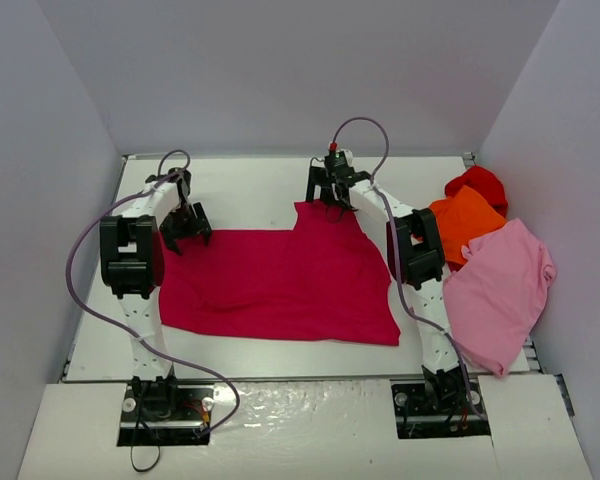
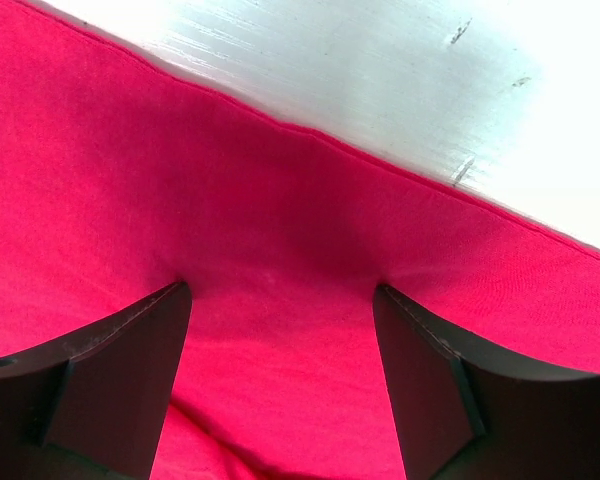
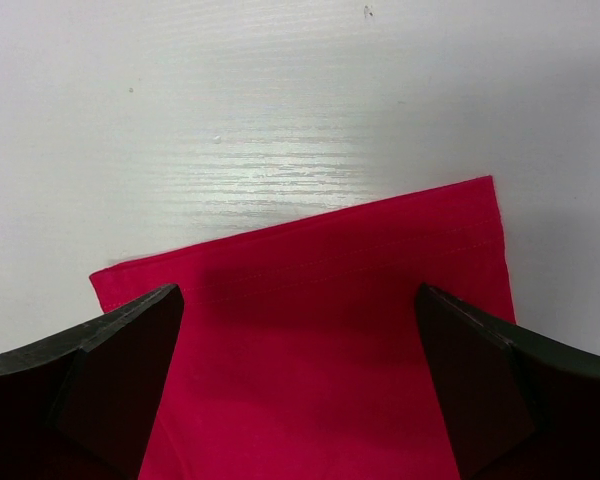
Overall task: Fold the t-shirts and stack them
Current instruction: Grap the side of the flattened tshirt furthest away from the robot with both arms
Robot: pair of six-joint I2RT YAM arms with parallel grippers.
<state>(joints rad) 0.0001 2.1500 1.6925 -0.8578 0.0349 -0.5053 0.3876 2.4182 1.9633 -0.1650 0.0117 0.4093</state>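
Where the left pincer (image 2: 280, 300) stands: jaws apart with nothing clasped between them, fingertips low over the far-left edge of the large crimson soft-cloth t-shirt (image 1: 280, 280); whether the tips press into the cloth I cannot tell.
Where the right pincer (image 3: 300, 300) stands: jaws spread wide and empty, hovering above a squared, hemmed flap that juts toward the far side at the shirt's right end, probably a sleeve.
Crimson shirt: folded in half lengthwise and lying nearly flat in the middle of the white table (image 1: 250, 180), between the two arms, with a few soft creases.
Other shirts: a light pink cloth t-shirt (image 1: 495, 285) draped at the right edge, an orange cloth t-shirt (image 1: 467, 222) touching it on the far side, and a bright red cloth t-shirt (image 1: 478, 183) bunched farthest back; all lie loose and unfolded, apart from the crimson one.
Step in hand: by my judgement, getting ready to make the next fold of the crimson shirt, with both pincers placed at its far edge.
Next move calls for: both pincers closing on the far edge together, then carrying it evenly toward the near side without dragging the lower layer.
Writing: no brand, label or lettering can be read on the cloth or the arms.
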